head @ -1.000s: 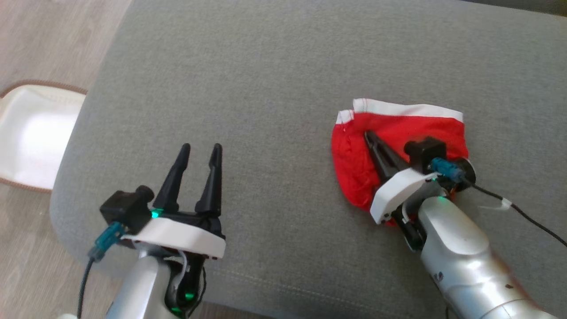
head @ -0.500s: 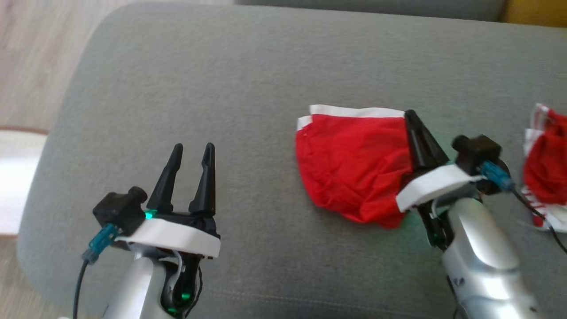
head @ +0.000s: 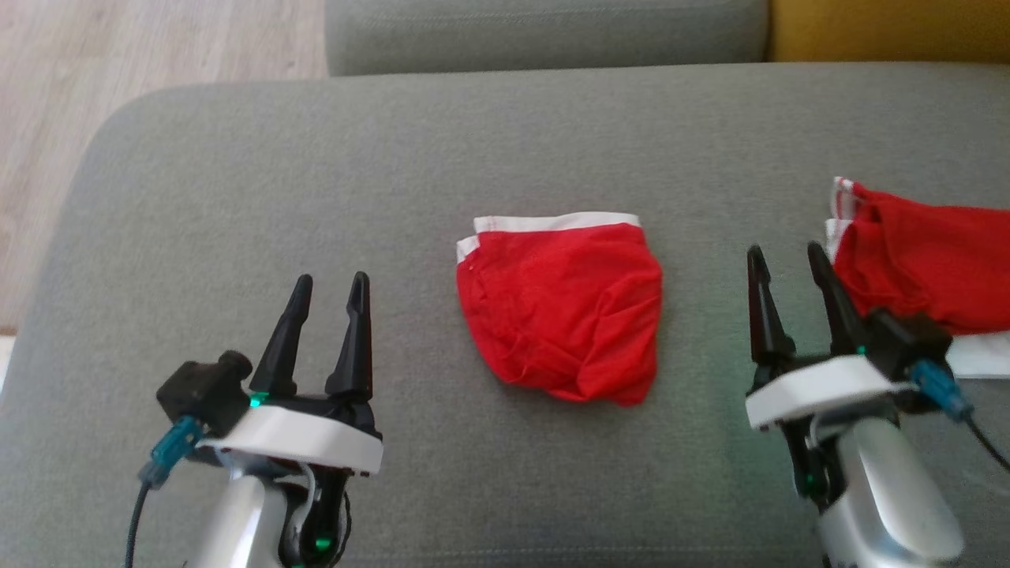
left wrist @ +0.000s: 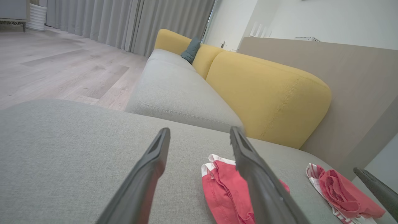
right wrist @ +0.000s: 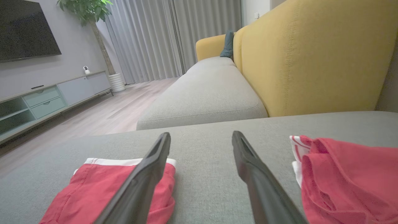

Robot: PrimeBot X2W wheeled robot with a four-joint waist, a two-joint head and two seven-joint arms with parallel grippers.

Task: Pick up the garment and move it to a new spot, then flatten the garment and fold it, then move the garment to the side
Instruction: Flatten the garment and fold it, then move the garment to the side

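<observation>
Left claw [head: 332, 280]: two long tapered matte-black fingers, spread, nothing between them. It hovers over bare cushion at 8 o'clock from the task piece.
Right claw [head: 785, 251]: same tapered black fingers, spread and empty, at 3 o'clock from the task piece and clear of its cloth.

Task piece: folded red knit-fabric garment [head: 564, 308], white waistband along its 12 o'clock edge. It lies mid-cushion between the two claws and touches neither. The top is squarish, the 5 o'clock corner rounded and bunched, with soft creases across the lower half. A doubled white corner shows at 10 o'clock.

Surface: grey coarse-weave sofa seat cushion [head: 237, 197], rounded corner at 10 o'clock.

Second item: crumpled red garment with white striped trim [head: 919, 264] at the cushion's 3 o'clock side, just beside the right claw's outer finger. Can't tell if they touch.

Left wrist view: left claw [left wrist: 200, 130] spread. The folded red knit-fabric garment [left wrist: 217, 189] sits partly behind one finger, the crumpled red garment [left wrist: 339, 189] farther out at 4 o'clock.

Right wrist view: right claw [right wrist: 201, 133] spread over bare grey weave. Folded piece [right wrist: 93, 193] at 8 o'clock, crumpled one [right wrist: 348, 180] at 4 o'clock.

Mustard-yellow padded backrest [right wrist: 311, 56] with a stitched seam stands behind. Pale wood-plank floor [head: 158, 39] shows at 11 o'clock in the head view.
</observation>
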